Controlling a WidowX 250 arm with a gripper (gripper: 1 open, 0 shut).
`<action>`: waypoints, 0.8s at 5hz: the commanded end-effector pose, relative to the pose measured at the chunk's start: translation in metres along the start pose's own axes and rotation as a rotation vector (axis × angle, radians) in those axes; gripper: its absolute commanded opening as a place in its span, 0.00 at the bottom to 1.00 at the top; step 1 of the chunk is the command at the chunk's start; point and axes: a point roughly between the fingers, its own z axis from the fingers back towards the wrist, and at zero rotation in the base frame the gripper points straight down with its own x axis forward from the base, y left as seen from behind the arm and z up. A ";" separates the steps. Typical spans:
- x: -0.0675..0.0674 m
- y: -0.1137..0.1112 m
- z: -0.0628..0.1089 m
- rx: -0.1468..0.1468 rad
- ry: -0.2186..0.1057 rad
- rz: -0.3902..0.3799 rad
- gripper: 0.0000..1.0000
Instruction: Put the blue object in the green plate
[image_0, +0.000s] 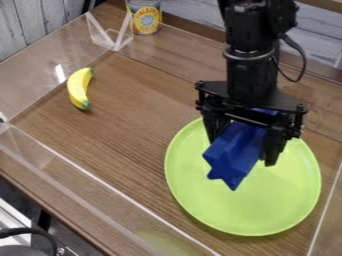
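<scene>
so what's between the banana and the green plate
Just bare wooden table between the banana and the green plate, as the camera view shows.

A brown wooden tabletop (127, 150) carries the yellow banana (80, 88), green plate (247, 210) and apparently a can (144, 17).

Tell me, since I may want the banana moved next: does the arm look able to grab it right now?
Probably not yet: the tool seems taken up with the blue block over the green plate. Nothing visible stands between it and the banana.
</scene>
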 end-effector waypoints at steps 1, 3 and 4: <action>0.008 -0.005 0.015 -0.022 -0.072 -0.004 1.00; 0.006 -0.007 0.007 -0.022 -0.064 0.000 1.00; 0.006 -0.008 0.002 -0.022 -0.060 0.002 1.00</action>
